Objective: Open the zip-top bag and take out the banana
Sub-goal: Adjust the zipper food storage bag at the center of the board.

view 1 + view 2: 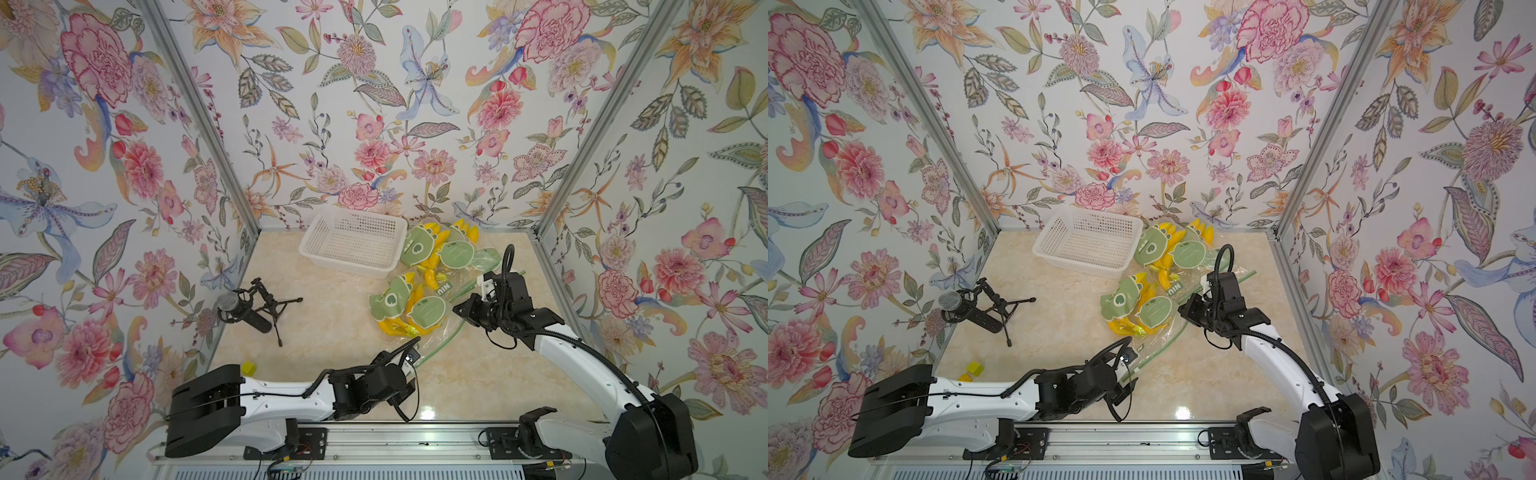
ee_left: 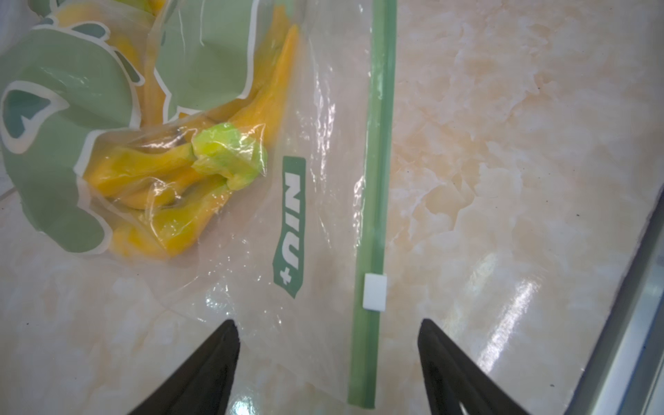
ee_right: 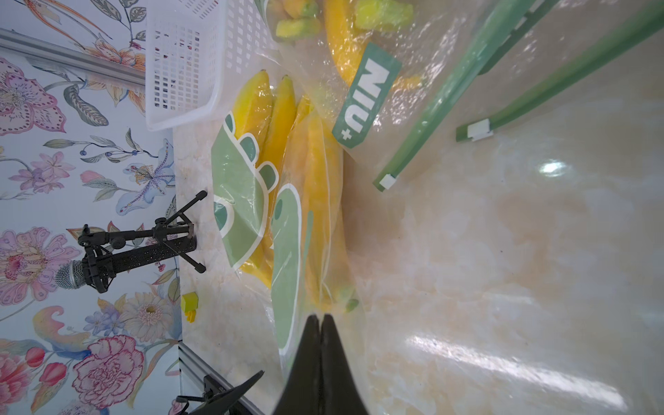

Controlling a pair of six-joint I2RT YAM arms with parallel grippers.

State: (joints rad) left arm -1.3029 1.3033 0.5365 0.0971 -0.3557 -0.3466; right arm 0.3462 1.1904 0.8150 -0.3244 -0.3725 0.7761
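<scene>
Two bags of bananas on counter (image 1: pixel 332 332). Up front, near zip-top bag (image 1: pixel 409 309) mid-counter, between both arms; banana (image 2: pixel 169 169) bunch inside, partly under green cartoon print. Behind it, second bag (image 1: pixel 440 253), just beside white basket (image 1: pixel 305 245). Left gripper (image 2: pixel 327 321) spread apart, holding nothing, over near bag's clear end. Green zip strip (image 2: pixel 377 179) running between the fingers, white slider (image 2: pixel 374 291) on it just ahead of the fingertips. Right gripper (image 3: pixel 321 318) pressed together at the bag's right-hand clear edge; film pinched or not, cannot tell. Microphone (image 1: pixel 241 307) on small tripod by left wall, well apart from bags. Small yellow block (image 1: pixel 248 367) at counter's left edge.
</scene>
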